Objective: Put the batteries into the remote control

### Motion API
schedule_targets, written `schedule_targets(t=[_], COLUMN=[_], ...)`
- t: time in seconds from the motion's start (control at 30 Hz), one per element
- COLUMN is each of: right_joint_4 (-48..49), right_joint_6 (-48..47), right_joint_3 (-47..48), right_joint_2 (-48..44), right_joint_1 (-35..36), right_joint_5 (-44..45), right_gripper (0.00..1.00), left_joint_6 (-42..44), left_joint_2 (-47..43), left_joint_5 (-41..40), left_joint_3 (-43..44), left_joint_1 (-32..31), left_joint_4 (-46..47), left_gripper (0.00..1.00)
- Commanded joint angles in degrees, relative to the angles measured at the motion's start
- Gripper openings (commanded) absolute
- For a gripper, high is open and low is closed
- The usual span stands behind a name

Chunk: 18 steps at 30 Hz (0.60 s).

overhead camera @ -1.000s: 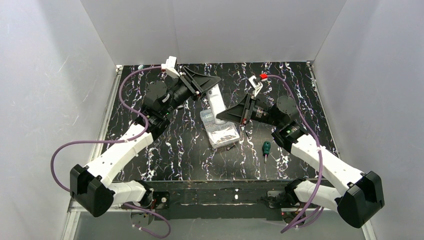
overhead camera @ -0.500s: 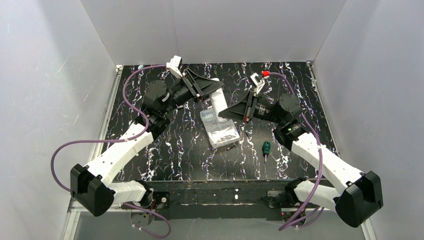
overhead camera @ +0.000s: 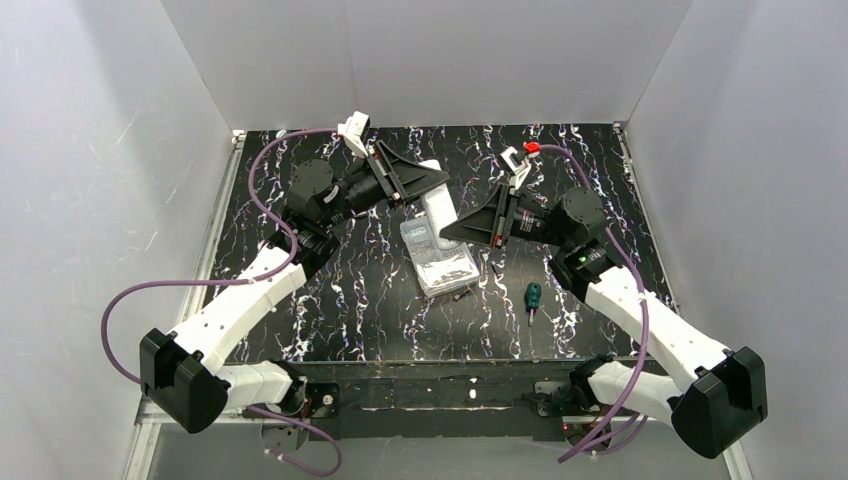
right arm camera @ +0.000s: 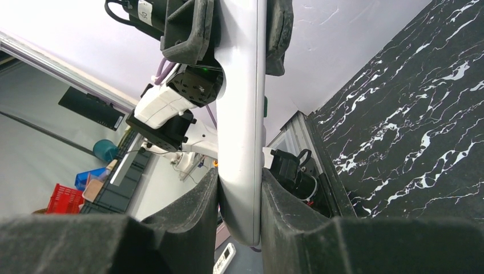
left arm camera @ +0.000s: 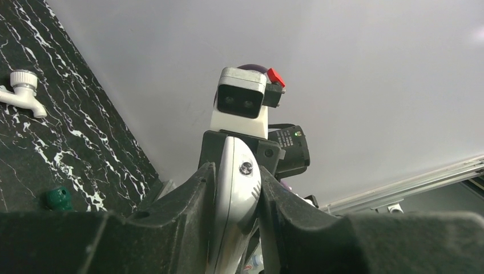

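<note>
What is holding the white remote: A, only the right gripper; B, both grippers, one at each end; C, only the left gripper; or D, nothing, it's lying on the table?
B: the right gripper pinches one end of the remote and the left gripper clamps the other end.

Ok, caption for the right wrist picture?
Left gripper and right gripper both clamp the slim white plastic remote control.
</note>
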Motion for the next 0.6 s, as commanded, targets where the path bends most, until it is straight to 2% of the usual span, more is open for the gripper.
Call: schedule_targets(t=[0.0, 0.13, 0.33, 0.57], right_joint_4=[-0.1, -0.6, -0.8, -1.0], right_joint_6=[-1.6, -1.9, -1.8, -2.1], right_joint_3=[3.2, 3.6, 3.8, 4.3], right_joint_2=[-1.4, -1.5, -1.6, -1.5], right_joint_1=[-1.0, -1.3, -1.3, -1.4], right_joint_5=[-0.5, -0.7, -0.8, -1.4], right_gripper=[0.01, 0.01, 0.01, 0.01], left_joint_6=[-0.1, -0.2, 0.8, 1.2], left_joint_2=[-2.3, -1.8, -1.9, -1.7], left_joint_5=[4.7, 6.7, 9.1, 9.8], left_joint_3=[3.1, 3.3, 4.1, 3.8], left_joint_1=[0.1, 0.1, 0.1, 0.2], left_joint_4=[6.2, 7.5, 7.2, 8.1], left_gripper=[0.33, 0.36, 0.31, 0.33])
